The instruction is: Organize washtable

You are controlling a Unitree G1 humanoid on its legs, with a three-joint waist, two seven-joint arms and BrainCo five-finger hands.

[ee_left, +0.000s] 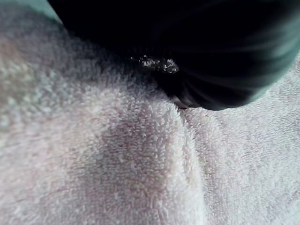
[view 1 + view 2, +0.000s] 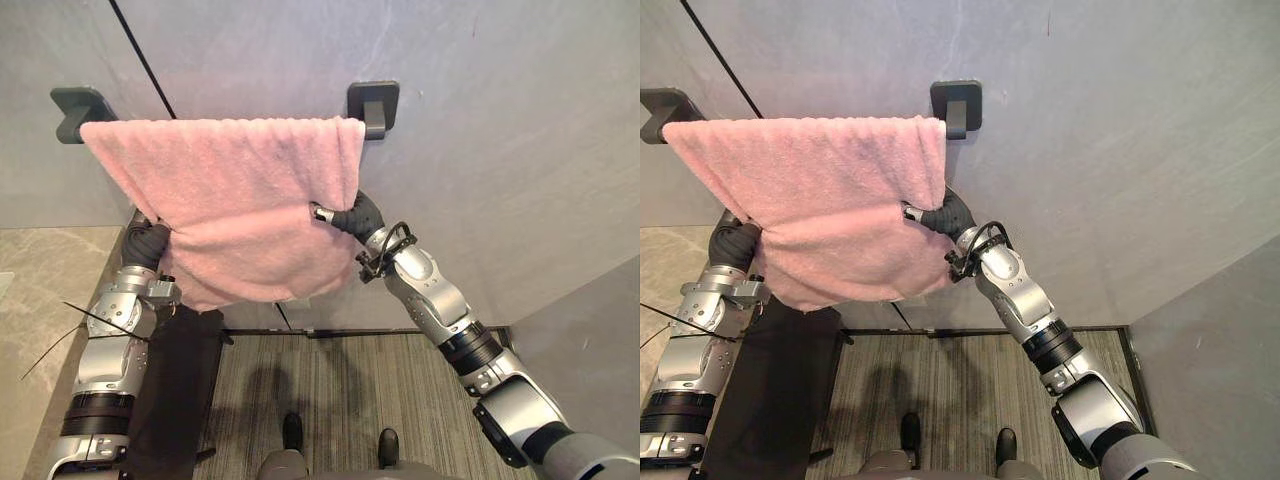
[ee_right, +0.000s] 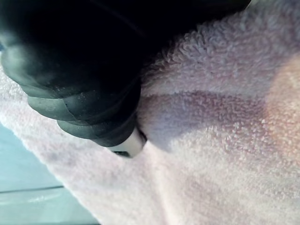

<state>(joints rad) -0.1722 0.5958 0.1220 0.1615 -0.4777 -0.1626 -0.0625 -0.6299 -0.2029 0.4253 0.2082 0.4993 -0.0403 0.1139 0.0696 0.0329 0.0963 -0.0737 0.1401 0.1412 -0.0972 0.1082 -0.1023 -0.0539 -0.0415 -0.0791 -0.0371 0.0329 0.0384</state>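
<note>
A pink towel (image 2: 240, 200) hangs spread over a rail between two dark wall brackets, one to the left (image 2: 80, 108) and one to the right (image 2: 373, 103). My left hand (image 2: 148, 240) reaches up behind the towel's lower left edge, and only its dark ribbed cover shows. My right hand (image 2: 352, 216) goes in at the towel's right edge, about halfway down, and the cloth hides only the tip of it. In the left wrist view the dark cover (image 1: 197, 47) lies against the pink terry cloth (image 1: 140, 164). The right wrist view has the cover (image 3: 70, 61) pressed into the towel (image 3: 211, 117) too.
The grey wall (image 2: 500, 150) stands right behind the towel. A beige stone countertop (image 2: 40, 290) lies at the left. Below the left arm a dark cloth or panel (image 2: 175, 390) hangs down. Ribbed grey flooring (image 2: 350, 390) runs along the foot of the wall.
</note>
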